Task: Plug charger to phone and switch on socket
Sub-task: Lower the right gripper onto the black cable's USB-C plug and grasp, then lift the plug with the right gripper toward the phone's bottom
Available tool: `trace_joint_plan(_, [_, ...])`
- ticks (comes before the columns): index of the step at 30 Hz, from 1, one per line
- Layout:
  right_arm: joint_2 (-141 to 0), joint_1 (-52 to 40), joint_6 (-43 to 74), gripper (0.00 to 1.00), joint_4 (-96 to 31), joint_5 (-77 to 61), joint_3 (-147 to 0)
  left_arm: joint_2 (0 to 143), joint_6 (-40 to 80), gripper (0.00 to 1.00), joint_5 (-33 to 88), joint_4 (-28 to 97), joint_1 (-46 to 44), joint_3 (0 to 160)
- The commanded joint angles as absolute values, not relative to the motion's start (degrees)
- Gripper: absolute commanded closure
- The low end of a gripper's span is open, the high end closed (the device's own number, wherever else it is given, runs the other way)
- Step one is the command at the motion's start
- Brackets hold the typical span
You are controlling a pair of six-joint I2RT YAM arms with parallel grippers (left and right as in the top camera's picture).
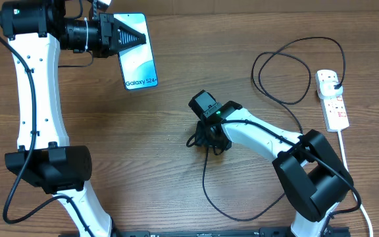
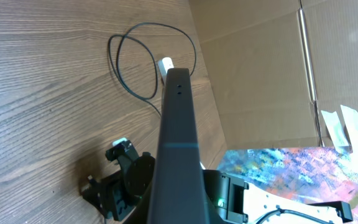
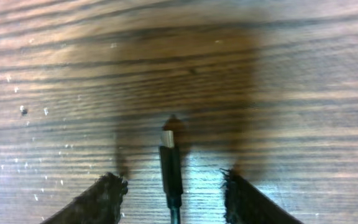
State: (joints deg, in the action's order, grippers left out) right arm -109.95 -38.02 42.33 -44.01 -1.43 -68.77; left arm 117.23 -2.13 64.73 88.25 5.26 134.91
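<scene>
The charger tip point(image 3: 171, 163) lies on the desk point(image 3: 291, 62) between the open right jaws, touching neither, while the left jaws grip the phone point(image 1: 139, 52).

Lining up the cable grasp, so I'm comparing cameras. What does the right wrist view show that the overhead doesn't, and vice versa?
Right wrist only: the connector tip of the charger lying on the table between the open fingers of the right gripper, touching neither. Overhead only: the phone held by the left gripper, and the socket with the charger's plug in it. Both: right gripper, charger cable, wooden table.
</scene>
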Motion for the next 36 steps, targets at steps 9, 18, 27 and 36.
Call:
trace_joint_plan(9, [-112.3,-38.2,42.2,0.77,-45.3,-2.3,-68.7,116.2,-3.7,0.96,67.4,88.1,5.3,135.2])
trace_joint_plan(18, [-112.3,-38.2,42.7,0.90,-43.9,-2.6,-68.7,116.2,-3.7,0.96,67.4,88.2,5.3,135.2])
trace_joint_plan(27, [-112.3,-38.2,44.8,0.96,-43.3,-6.5,-68.7,116.2,-3.7,0.96,67.5,88.5,5.3,135.2])
trace_joint_plan(36, [-112.3,-36.3,34.9,0.96,-30.3,-36.6,-68.8,116.2,-3.7,0.96,81.2,86.8,5.6,135.2])
